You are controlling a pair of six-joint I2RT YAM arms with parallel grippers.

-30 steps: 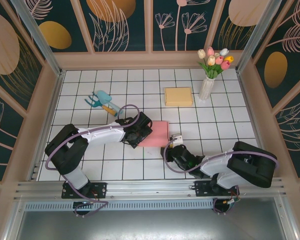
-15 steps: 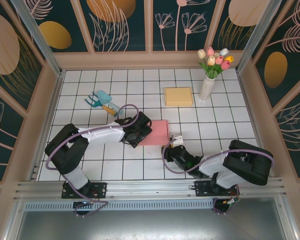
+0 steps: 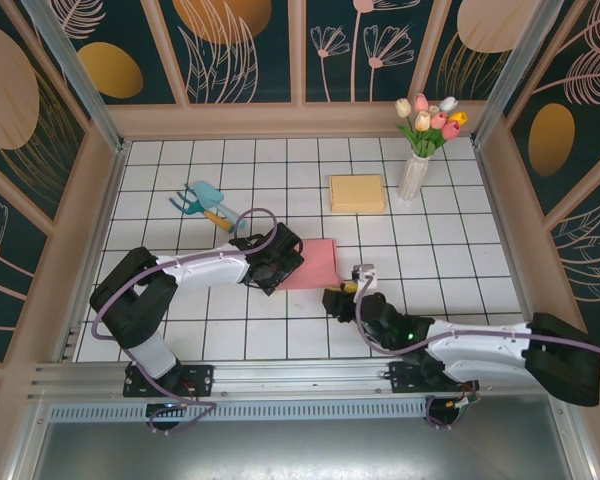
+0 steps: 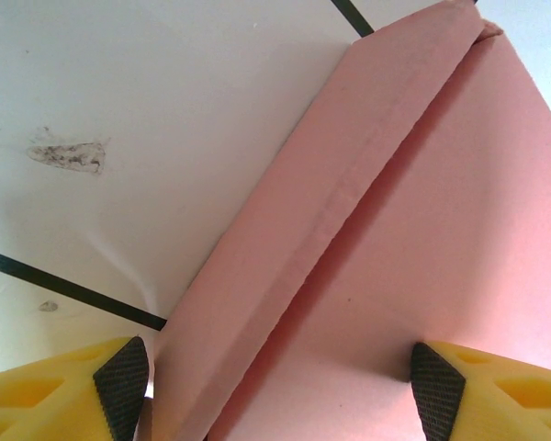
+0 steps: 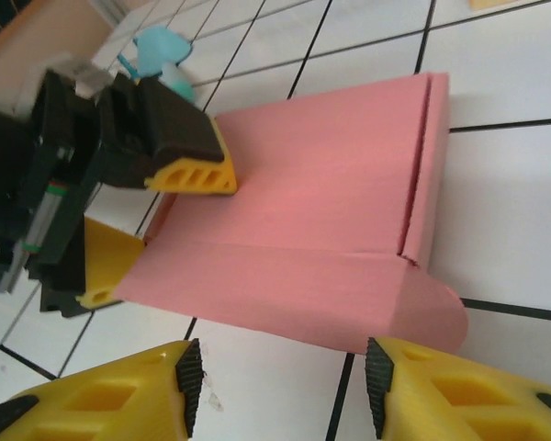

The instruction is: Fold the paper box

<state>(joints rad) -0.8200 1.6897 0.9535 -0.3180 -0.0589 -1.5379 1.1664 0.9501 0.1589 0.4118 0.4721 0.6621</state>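
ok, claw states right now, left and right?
Left claw: open, astride a raised flap of the pink paper box.
Right claw: open, holding nothing.

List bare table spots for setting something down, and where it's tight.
Free: the tiles right of the pink box, between vase and right arm; the far-left corner behind the garden tools; the near strip between both arms. Tight: centre, where left gripper and right gripper flank the box.
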